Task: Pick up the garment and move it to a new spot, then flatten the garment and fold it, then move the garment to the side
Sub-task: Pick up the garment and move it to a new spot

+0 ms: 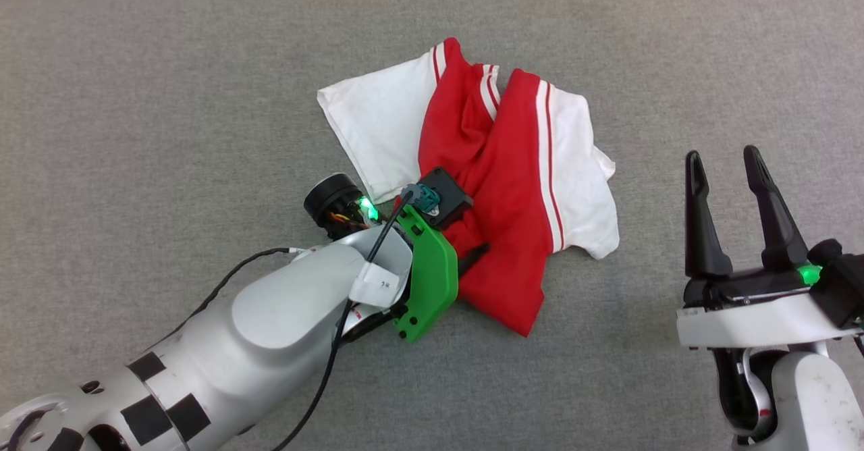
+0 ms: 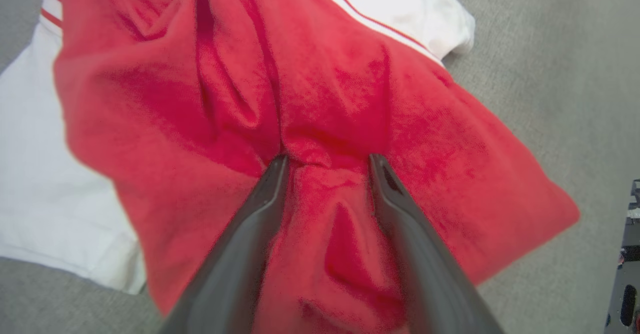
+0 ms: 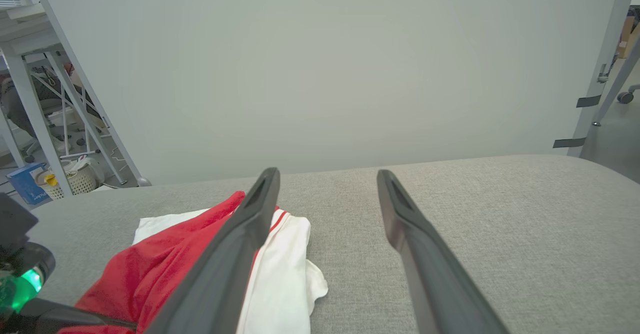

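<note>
Operator: Left wrist view first. Where does the garment lie from the left gripper?

Spotter: Directly under it. Both fingertips rest on the red cloth at the frame's centre. The jaws stand moderately apart, with a loose ridge of fabric lying between them, so I read that as parted rather than pinching. A white sleeve sits at the left edge and another at the upper right.

Operator: Head view?

Spotter: The shirt lies crumpled on the grey table, a little right of centre. Its red body runs from the top middle down to a point at the lower middle, twisted at the waist, with the white sleeves splayed left and right. The left arm enters from the lower left corner and slants up and right, its wrist over the garment's lower left edge. The right gripper is at the lower right, fingers pointing up the frame and spread wide, holding nothing, well apart from the nearest sleeve.

Operator: So the left arm is the nearer one.

Spotter: Clearly. My judgement is that flattening needs the right arm to come across leftward to that sleeve.

Operator: Right wrist view?

Spotter: The shirt is at the lower left, partly behind one finger. Bare table shows between the wide fingers.
</note>
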Controlling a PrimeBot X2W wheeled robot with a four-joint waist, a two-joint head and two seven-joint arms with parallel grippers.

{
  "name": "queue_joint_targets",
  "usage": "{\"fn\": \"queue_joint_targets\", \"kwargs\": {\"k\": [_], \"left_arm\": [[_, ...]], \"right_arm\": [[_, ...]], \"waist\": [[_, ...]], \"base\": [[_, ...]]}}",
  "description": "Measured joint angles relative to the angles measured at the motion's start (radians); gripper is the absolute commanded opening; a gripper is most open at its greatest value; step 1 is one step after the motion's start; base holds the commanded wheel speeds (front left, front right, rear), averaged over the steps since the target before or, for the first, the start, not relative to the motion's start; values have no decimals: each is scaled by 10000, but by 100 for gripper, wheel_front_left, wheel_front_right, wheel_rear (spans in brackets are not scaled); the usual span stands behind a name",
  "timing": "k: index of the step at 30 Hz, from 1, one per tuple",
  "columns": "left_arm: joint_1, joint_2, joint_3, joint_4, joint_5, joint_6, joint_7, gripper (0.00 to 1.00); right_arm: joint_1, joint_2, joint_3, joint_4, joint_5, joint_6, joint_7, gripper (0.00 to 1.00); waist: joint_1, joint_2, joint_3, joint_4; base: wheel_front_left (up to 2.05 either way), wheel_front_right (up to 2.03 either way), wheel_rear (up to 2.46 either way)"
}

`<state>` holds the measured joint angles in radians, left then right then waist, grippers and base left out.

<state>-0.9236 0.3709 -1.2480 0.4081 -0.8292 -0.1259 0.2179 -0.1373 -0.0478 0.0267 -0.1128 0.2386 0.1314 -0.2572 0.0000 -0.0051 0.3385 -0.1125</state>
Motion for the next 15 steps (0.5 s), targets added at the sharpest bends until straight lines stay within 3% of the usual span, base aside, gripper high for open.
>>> {"fn": "queue_joint_targets", "kwargs": {"k": [6, 8, 15], "left_arm": [[213, -176, 602, -90, 585, 966, -2113, 100], [393, -148, 849, -318, 736, 1524, -2859, 100], [1219, 157, 1565, -894, 1028, 2876, -4295, 100]], "right_arm": [[501, 0, -136, 150, -201, 0, 0, 100], [640, -2, -173, 171, -268, 0, 0, 100], [1006, 0, -280, 242, -426, 0, 0, 100]], "waist": [[0, 0, -527, 212], [0, 0, -805, 356], [0, 0, -1374, 793]], "base": [[0, 0, 0], [0, 0, 0], [0, 0, 0]]}}
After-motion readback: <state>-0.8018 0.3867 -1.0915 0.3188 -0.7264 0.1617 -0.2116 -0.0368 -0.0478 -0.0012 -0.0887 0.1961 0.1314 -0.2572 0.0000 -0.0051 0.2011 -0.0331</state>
